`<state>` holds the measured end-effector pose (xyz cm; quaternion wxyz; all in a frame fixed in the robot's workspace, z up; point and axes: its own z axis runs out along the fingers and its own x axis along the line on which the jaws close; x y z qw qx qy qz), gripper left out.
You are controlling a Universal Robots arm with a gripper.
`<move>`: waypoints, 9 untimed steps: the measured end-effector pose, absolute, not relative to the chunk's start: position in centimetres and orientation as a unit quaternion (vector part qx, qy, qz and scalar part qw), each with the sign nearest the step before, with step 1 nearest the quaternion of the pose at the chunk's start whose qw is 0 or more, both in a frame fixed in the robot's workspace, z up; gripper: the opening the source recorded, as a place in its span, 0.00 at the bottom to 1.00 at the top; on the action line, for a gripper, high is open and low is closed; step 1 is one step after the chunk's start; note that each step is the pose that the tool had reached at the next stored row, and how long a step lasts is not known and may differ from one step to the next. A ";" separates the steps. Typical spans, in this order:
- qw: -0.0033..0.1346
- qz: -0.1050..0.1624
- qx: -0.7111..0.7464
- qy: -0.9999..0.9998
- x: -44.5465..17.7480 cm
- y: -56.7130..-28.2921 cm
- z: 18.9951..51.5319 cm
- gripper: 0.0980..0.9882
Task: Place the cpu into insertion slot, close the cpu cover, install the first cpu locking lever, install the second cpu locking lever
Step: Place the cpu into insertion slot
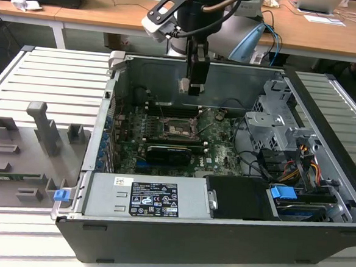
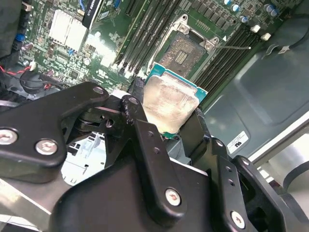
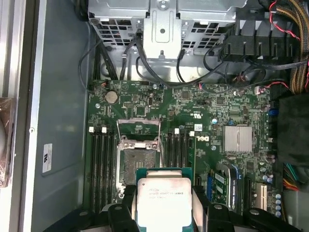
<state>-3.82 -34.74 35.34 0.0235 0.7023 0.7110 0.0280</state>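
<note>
There is one small flat square cpu (image 3: 163, 203) with a dull silver-grey metal top, and two black fingers (image 3: 200, 195). There is one square black insertion slot (image 3: 136, 166) with a silver rim. Eight long black memory slots (image 3: 103, 159) flank it, four on each side. One silver finned heatsink (image 3: 237, 139) is present. One open dark grey computer case (image 1: 177, 231) carries two blue plastic tabs (image 1: 61, 194), at the exterior view's lower left and lower right.

gripper (image 2: 166, 116) clamps cpu (image 2: 170, 101) by two opposite edges, silver top facing camera, well apart from the slot (image 2: 186, 50), which sits uncovered with contacts exposed between rows of memory slots (image 2: 140, 38), heatsink (image 2: 67, 29) off to one side.
</note>
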 end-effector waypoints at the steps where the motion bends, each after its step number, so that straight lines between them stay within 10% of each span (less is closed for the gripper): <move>1: 0.024 0.028 0.705 0.709 -3.8 -34.7 35.3 0.50; 9: 0.025 0.027 0.724 0.689 -3.8 -34.7 35.3 0.50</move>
